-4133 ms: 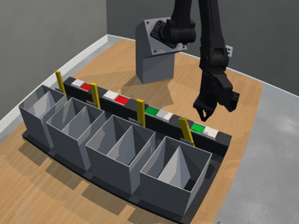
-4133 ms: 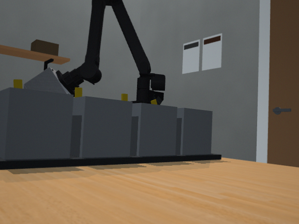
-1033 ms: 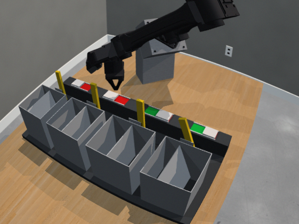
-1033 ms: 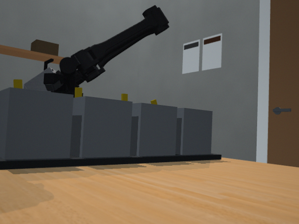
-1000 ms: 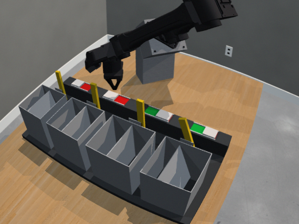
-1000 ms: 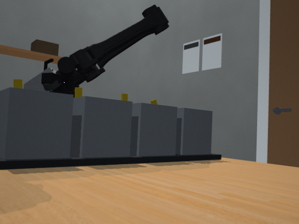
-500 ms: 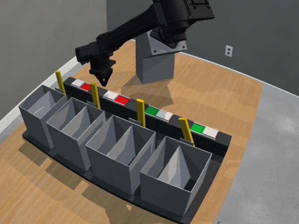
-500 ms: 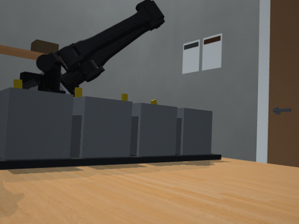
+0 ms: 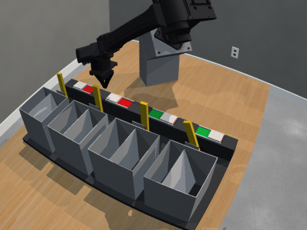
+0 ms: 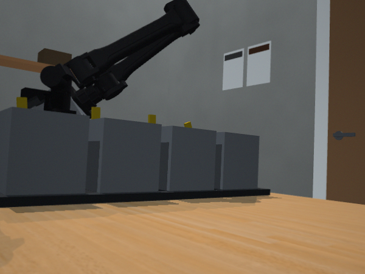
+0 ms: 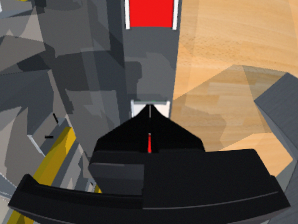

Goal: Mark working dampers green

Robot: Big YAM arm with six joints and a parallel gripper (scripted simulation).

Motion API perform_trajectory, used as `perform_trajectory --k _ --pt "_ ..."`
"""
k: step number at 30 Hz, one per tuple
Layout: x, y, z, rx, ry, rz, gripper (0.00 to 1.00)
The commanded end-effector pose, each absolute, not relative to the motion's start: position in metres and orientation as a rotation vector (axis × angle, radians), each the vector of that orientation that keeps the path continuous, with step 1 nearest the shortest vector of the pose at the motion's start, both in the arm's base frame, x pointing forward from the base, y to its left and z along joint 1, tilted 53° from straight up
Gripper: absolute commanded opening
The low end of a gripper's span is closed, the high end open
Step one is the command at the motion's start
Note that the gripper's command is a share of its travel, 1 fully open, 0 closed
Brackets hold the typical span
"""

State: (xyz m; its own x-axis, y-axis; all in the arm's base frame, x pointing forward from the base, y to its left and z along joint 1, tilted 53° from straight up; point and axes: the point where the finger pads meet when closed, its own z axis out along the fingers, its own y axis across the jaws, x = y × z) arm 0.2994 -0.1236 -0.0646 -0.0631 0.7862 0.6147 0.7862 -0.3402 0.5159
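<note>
1. Dampers stand nearest in the top view, four in a row, each by its own slider. Don't bump them.
2. Yellow levers stick up next. The one farthest right in the top view leans. If a damper has not been tried, I would move its lever and watch if the blade turns too.
3. Behind them is the long dark rail with the sliders. Counting from the left in the top view, the third and fourth show green. The first red patch and the second red patch show.
4. The claw is shut, with its tips together and nothing in them. It is close to the left end of the second white cover. I can't tell if it touches.
5. It looks ready to push that cover. That is right only if the second damper works. Put the shut tips low behind the cover's left end. Push straight along the rail, slow and steady, until no red shows. Don't press down hard, and keep off the lever.
6. Farther back is the gray stand that holds the arm.
</note>
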Motion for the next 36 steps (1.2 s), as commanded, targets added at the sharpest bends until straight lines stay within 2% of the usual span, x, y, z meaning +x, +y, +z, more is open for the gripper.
perform_trajectory --k 1,36 --pt "0.2996 -0.1178 -0.0684 2.172 1.815 1.424 0.00" --pt "0.3021 -0.1183 -0.0690 2.158 1.815 1.420 0.00"
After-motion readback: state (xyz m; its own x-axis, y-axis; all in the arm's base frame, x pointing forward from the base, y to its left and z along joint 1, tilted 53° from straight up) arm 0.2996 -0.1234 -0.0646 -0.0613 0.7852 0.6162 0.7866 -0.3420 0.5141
